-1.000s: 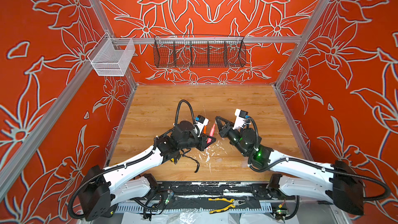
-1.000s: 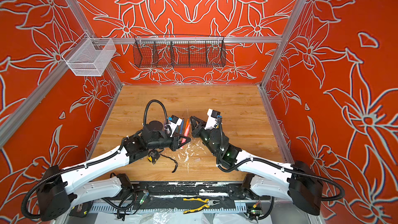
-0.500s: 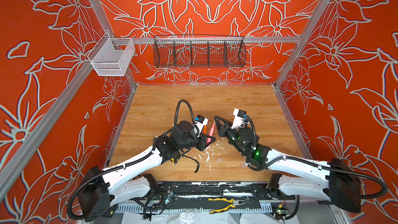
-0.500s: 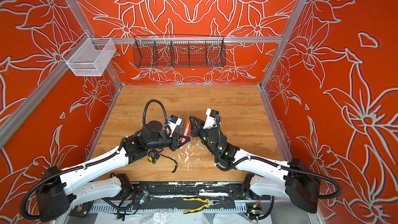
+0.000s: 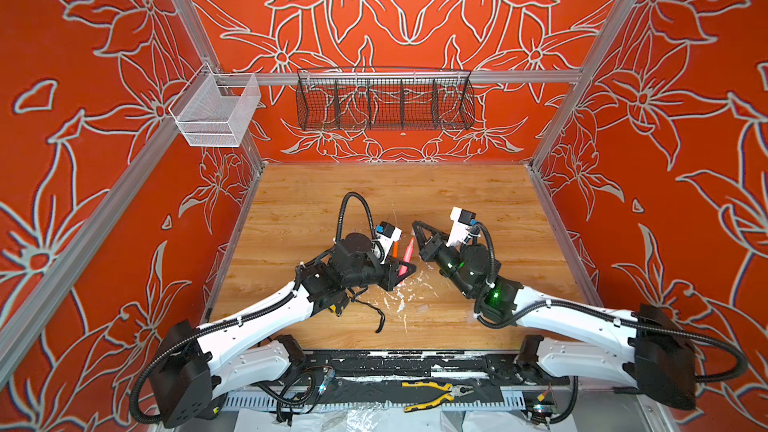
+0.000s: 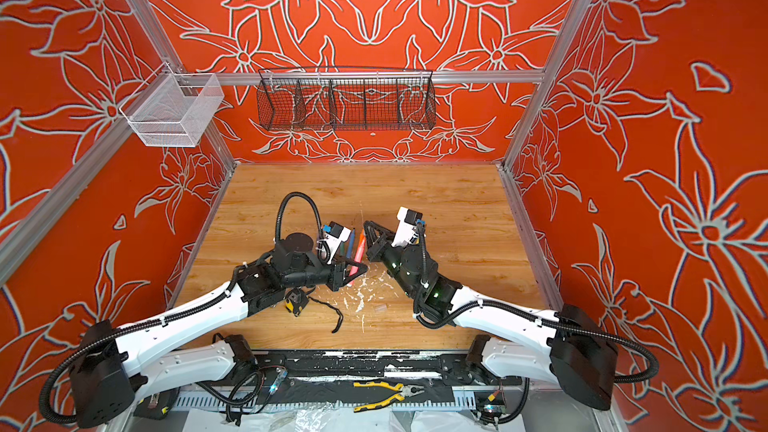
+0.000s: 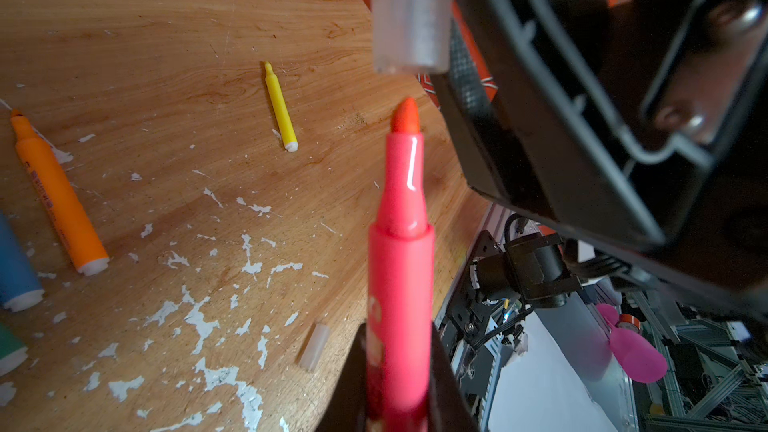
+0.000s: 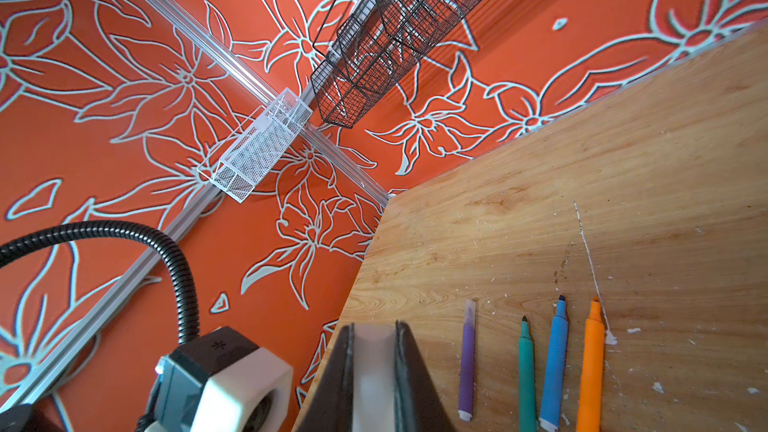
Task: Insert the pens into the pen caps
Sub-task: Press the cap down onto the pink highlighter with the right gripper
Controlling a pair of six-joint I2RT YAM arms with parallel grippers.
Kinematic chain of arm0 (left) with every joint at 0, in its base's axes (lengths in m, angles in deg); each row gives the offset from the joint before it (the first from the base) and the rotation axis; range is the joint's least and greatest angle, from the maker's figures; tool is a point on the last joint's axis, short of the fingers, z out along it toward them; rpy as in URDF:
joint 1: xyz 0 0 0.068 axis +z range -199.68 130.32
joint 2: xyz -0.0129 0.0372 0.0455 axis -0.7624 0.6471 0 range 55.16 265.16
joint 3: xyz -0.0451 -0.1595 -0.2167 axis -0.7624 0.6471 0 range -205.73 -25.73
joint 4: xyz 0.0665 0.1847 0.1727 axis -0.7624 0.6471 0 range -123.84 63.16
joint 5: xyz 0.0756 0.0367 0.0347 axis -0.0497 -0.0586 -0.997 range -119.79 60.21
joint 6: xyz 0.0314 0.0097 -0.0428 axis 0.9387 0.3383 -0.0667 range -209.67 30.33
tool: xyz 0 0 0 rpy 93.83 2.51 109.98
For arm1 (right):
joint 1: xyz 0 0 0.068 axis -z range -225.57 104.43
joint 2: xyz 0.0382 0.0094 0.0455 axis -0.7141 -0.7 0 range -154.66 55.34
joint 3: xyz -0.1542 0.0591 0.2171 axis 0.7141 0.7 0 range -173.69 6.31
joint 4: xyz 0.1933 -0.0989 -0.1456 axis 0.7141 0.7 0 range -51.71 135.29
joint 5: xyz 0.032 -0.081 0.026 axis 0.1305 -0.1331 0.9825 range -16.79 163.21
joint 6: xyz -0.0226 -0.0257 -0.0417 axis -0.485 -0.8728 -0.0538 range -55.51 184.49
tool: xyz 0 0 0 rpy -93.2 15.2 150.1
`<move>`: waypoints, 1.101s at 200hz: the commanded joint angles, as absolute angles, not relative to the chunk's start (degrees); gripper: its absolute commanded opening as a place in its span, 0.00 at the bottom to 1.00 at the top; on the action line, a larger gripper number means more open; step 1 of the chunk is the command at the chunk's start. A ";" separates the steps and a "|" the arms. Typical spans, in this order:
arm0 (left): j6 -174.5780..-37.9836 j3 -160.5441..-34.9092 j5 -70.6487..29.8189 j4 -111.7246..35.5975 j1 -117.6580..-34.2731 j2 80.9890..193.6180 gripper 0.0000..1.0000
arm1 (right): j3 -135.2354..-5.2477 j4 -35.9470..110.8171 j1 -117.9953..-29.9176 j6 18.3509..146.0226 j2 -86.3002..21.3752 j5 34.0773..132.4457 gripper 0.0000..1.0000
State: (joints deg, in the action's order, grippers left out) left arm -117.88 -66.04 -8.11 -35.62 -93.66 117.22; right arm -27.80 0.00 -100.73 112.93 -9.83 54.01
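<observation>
I have the left jaws clamped on the pink pen (image 5: 408, 252), mid-frame in both top views; the right jaws grip a clear cap (image 7: 409, 14) just off its tip, not touching.

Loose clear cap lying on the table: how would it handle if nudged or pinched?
The loose clear cap is a round tube on its side on the smooth table, so a nudge would probably roll it. Small and thin-walled, likely very light. The right gripper pinches a similar cap undeformed, so probably stiff.
</observation>
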 commanded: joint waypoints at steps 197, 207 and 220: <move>-112.51 -72.57 -14.43 -35.55 -93.54 118.04 0.00 | -25.01 -7.39 -101.47 114.11 -11.28 62.26 0.00; -112.25 -72.66 -13.77 -36.84 -93.45 118.01 0.00 | -23.90 -10.05 -101.60 112.92 -11.37 63.01 0.00; -111.78 -72.55 -13.39 -38.65 -93.36 117.81 0.00 | -22.02 -14.10 -101.65 111.54 -11.21 64.09 0.00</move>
